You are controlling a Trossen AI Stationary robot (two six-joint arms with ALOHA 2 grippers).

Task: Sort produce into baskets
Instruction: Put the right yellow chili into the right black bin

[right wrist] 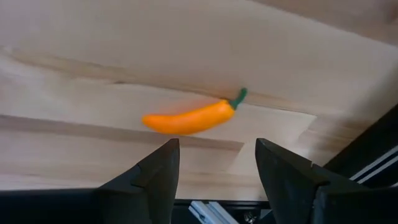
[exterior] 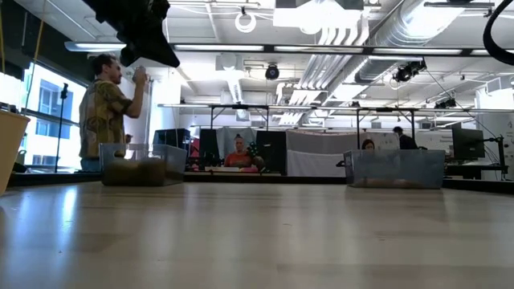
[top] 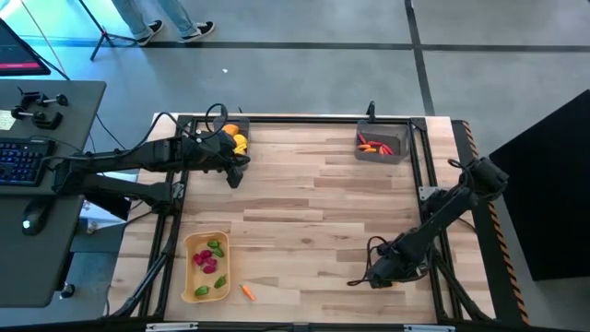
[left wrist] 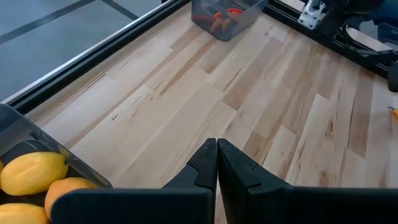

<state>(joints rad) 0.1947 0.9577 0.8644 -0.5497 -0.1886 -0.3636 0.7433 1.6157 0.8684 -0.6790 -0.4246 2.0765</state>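
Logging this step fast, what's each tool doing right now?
Left tool: shut, holding nothing, beside the bin of yellow fruit.
Right tool: open, empty, orange chilli lying ahead.

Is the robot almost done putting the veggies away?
Nearly. Yellow fruit is in one bin, red chillies in the other bin, green and pink pieces in the tray. Nothing is held. One orange chilli lies on the table, ahead of the open right gripper.

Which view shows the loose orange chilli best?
The right wrist view: the orange chilli lies in full view, green stem included. The high view shows it as a speck under the right gripper. The left wrist view shows only a sliver; the low view, nothing.
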